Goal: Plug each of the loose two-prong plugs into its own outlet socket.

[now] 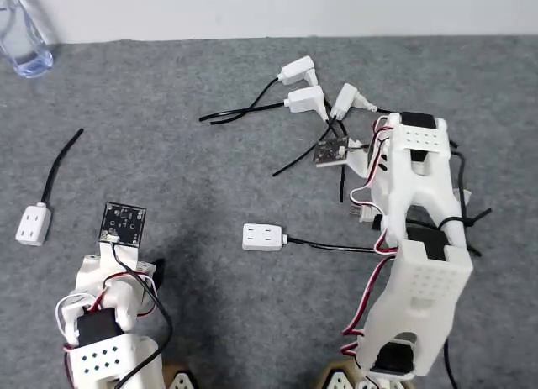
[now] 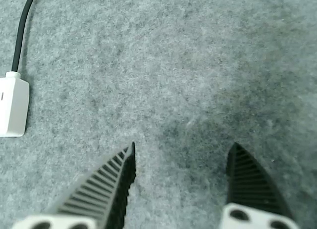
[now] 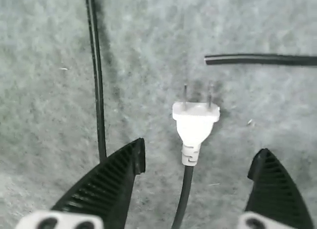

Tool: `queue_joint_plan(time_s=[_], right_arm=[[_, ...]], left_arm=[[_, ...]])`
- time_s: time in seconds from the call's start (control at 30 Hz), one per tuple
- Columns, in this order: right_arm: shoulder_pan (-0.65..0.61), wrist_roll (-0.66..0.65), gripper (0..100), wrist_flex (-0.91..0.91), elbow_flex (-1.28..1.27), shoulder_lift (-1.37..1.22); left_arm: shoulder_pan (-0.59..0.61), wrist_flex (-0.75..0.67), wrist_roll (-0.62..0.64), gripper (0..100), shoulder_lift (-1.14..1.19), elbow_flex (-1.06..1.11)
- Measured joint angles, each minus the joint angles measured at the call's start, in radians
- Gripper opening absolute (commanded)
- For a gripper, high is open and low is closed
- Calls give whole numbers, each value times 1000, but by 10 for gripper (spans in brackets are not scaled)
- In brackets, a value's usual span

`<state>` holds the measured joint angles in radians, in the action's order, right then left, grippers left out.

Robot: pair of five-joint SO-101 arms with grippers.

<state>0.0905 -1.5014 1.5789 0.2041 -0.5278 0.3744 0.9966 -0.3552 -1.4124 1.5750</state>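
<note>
Three white outlet sockets (image 1: 307, 101) on black cords lie close together on the far side of the grey surface (image 1: 193, 179), each with a plug in it. Another plug (image 3: 195, 121) lies flat, both metal prongs bare. A white outlet socket (image 1: 263, 236) lies near the middle, unplugged, its black cord running right. Another outlet socket (image 1: 32, 223) lies well apart at the left edge.
</note>
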Motion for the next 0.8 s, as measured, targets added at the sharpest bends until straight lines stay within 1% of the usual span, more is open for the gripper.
queue_joint_plan(time_s=[0.27, 0.67, 0.8], right_arm=[[2, -28, 333, 0, 9, -25], [-12, -28, 331, -25, 40, -103], [-12, -28, 277, -34, 40, -103]], left_arm=[[0, 0, 0, 284, 0, 0], [0, 0, 0, 284, 0, 0], [0, 0, 0, 284, 0, 0]])
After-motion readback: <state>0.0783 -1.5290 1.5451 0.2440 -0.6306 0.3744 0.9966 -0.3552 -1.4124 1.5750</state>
